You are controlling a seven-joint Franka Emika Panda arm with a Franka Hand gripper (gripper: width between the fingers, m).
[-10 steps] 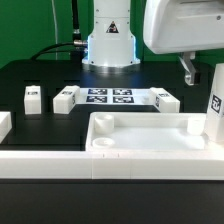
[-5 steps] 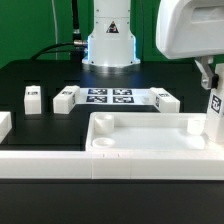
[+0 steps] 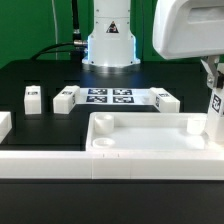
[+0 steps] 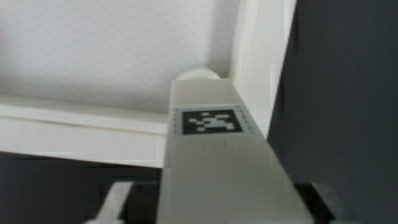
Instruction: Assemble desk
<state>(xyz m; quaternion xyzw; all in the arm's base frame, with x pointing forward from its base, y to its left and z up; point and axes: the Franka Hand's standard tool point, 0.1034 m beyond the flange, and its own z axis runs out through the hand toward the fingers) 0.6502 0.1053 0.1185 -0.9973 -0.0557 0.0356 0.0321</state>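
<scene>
While the white tabletop (image 3: 140,120) of the desk lies flat at the front of the black surface (image 3: 30,75) with its hollow side up, the upright leg (image 3: 215,112) stands at the tabletop's end toward the exterior view's right, at the very edge of the picture. This leg shows a black-and-white tag on its face.

In the wrist view the upright leg (image 4: 217,150) runs away from the camera, and its far end comes close to a round corner socket (image 4: 196,73) of the tabletop. Whether it touches the socket I cannot tell. The end effector (image 4: 215,205) has one finger on each side of this leg. The picture is blurred there, but the end effector is already clenched on the leg.

Behind the tabletop three more legs rest on the surface: the far leg (image 3: 32,97) toward the exterior view's left, the second leg (image 3: 65,98) just beside the marker board (image 3: 108,97), and the third leg (image 3: 166,100) on the board's other side. A long white rail (image 3: 100,165) runs in front of the tabletop. The arm's base (image 3: 108,45) rises behind the marker board.
</scene>
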